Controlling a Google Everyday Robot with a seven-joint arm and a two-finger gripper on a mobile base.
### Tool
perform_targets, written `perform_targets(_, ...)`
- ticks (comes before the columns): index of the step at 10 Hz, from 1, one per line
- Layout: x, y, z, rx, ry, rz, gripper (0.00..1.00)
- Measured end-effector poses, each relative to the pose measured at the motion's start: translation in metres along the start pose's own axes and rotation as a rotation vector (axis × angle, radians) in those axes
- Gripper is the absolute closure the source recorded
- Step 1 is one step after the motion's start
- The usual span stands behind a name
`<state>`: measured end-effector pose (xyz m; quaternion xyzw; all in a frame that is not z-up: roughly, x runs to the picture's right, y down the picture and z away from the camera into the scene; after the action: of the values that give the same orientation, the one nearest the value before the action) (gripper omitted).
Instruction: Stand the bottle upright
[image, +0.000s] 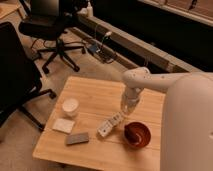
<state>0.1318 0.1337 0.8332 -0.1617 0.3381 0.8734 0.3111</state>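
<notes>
Reaching in from the right edge of the frame, the white arm bends at a rounded elbow near the frame's middle and turns straight down, ending in the end effector that hangs above the table, at the upper end of the bottle. Whether its fingers are apart or together cannot be told. The one bottle is held aslant in the lower middle of the frame, slanting from lower left to upper right, its upper end in the end effector and its body just left of the red bowl. There is one red bowl, at the lower right of the table. One round white cup stands toward the left side, with one flat white pad below it and one flat grey block lower still, near the front edge. Two dark office chairs stand on the floor at the upper left and left.
</notes>
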Motion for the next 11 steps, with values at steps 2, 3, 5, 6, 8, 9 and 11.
perform_targets(2,0.0,0.0,0.0,0.0,0.0,0.0,0.74)
perform_targets(3,0.0,0.0,0.0,0.0,0.0,-0.001,0.74)
perform_targets(5,0.0,0.0,0.0,0.0,0.0,-0.001,0.74)
perform_targets(6,0.0,0.0,0.0,0.001,0.0,0.0,0.74)
perform_targets(8,0.0,0.0,0.0,0.001,0.0,-0.001,0.74)
perform_targets(9,0.0,0.001,-0.001,0.0,-0.004,-0.004,0.74)
perform_targets(11,-0.002,0.011,-0.021,-0.005,-0.045,-0.043,0.74)
